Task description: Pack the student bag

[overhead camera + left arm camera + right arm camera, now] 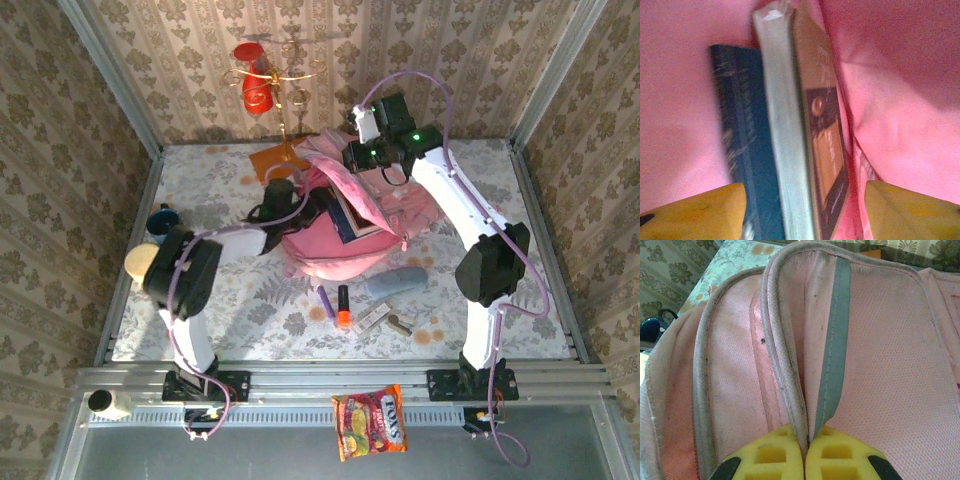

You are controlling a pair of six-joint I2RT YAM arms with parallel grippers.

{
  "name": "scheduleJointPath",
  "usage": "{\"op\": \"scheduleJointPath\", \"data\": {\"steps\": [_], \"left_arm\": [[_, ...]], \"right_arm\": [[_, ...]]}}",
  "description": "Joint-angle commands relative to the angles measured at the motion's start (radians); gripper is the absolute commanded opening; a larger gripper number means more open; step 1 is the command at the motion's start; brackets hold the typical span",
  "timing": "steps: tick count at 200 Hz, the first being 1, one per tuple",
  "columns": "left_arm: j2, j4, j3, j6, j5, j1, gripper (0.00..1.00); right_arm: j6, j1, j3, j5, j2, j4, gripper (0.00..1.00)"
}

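Left arm bends in from the lower left, and the left gripper (802, 205) is down inside the bag (345, 258) at centre frame — jaws apart, two books (790, 130) standing between them. Right arm stretches in from the right — right gripper (805, 452) pinched tight on the bag's top edge.

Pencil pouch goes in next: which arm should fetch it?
Left. The left gripper stands open around the books inside the student bag, gripping nothing. The right gripper is pinching the bag's rim, holding it open.
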Motion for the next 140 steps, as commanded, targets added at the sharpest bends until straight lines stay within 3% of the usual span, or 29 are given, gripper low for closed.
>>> {"op": "scheduleJointPath", "data": {"steps": [1, 22, 39, 58, 76, 102, 140], "left_arm": [[-0.229, 0.004, -0.168, 0.077, 0.031, 0.03, 0.66], [-0.489, -0.175, -0.312, 0.196, -0.024, 0.06, 0.7], [-0.671, -0.395, -0.387, 0.283, -0.18, 0.103, 0.82], [-0.788, -0.447, -0.48, 0.289, -0.221, 0.189, 0.86], [-0.8, -0.454, -0.503, 0.287, -0.142, 0.255, 0.87], [-0.765, -0.475, -0.457, 0.331, -0.069, 0.249, 0.87], [-0.686, -0.406, -0.451, 0.314, -0.052, 0.152, 0.88]], "right_arm": [[-0.002, -0.007, -0.023, -0.017, -0.026, 0.122, 0.0], [-0.057, 0.016, -0.047, 0.035, -0.004, 0.109, 0.0], [-0.133, 0.052, -0.048, 0.085, 0.036, 0.09, 0.0], [-0.196, 0.09, -0.047, 0.136, 0.098, 0.068, 0.05], [-0.229, 0.122, -0.043, 0.193, 0.15, 0.041, 0.23], [-0.21, 0.132, -0.106, 0.248, 0.102, 0.028, 0.44], [-0.074, 0.098, -0.656, 0.345, -0.309, 0.264, 0.57]]}}
